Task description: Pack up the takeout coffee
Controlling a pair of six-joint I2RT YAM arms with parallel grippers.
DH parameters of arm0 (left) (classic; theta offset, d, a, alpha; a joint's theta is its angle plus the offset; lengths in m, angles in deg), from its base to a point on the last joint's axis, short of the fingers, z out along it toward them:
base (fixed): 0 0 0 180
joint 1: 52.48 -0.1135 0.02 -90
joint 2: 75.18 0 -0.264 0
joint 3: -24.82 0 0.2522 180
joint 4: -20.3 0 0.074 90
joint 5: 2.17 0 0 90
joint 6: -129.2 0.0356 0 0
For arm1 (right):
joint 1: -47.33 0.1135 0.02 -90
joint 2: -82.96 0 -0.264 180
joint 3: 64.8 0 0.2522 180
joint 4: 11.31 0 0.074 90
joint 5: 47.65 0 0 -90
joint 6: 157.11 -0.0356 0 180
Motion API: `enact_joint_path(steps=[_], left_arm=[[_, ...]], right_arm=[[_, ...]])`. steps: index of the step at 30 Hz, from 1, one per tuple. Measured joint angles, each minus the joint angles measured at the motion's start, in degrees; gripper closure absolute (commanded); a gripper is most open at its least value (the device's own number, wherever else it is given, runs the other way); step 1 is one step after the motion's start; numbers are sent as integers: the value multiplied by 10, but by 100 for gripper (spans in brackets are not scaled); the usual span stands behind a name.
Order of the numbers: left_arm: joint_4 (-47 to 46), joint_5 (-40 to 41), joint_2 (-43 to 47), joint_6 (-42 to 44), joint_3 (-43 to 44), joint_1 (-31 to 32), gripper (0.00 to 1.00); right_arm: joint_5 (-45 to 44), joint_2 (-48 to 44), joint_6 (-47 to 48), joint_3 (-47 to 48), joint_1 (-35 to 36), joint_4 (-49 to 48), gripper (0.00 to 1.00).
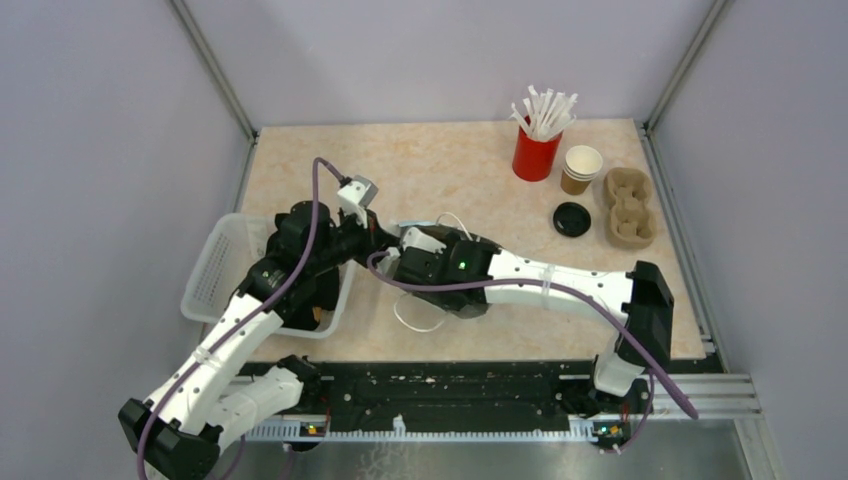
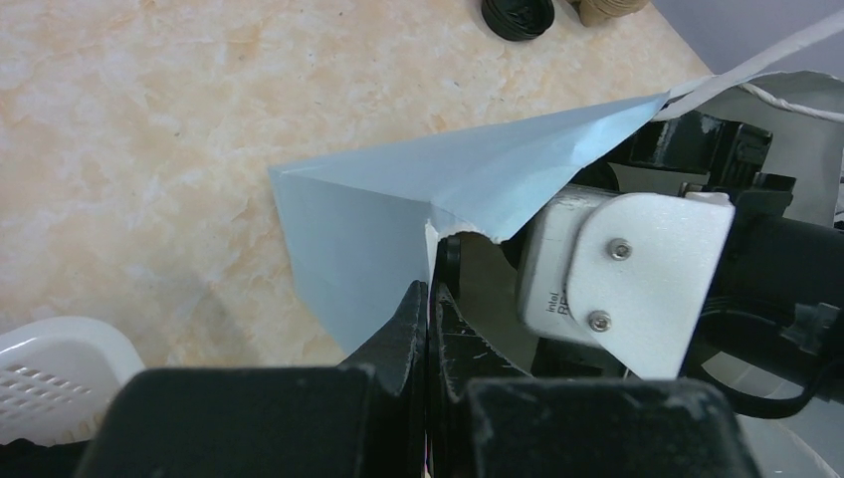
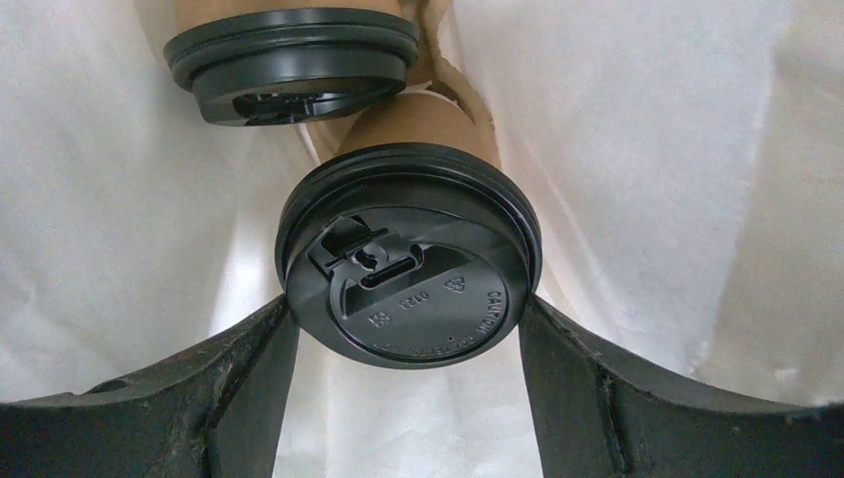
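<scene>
The right gripper (image 3: 408, 307) stands wide, its two fingers (image 3: 249, 388) pressed against opposite sides of the black lid of a cup (image 3: 408, 259). It has that cup in its grip. The lid faces the wrist camera and the brown body runs away from it. The cup is inside the bag (image 3: 647, 149), whose white lining fills the view on both sides. A second cup (image 3: 294, 55), also lidded, lies just beyond the held one and deeper in the bag. Whether the two touch I cannot tell.

The left gripper (image 2: 429, 309) is fully closed, pinching the pale blue bag's edge just below a small tear in the rim. The bag stands upright on the table (image 2: 149, 149), its mouth facing up, with the right arm reaching into it. That arm's white wrist camera (image 2: 637, 269) sits in the opening.

From above, both arms meet near the table's middle and cover most of the bag. At the far right, well apart from them, stand an open cup (image 1: 581, 167), a loose lid (image 1: 572, 219) and a pulp carrier (image 1: 628, 207). A red cup of straws (image 1: 537, 150) is just beside the open cup. A white basket (image 1: 215, 270) sits at the left edge, partly under the left arm.
</scene>
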Motion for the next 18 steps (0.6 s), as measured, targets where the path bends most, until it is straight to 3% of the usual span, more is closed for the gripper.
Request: enact_joint_path(steps=[18], left_arm=[[0,-3,5,10,-6,5,100]], right_arm=[[44,2,44,-87,-31,-92,38]])
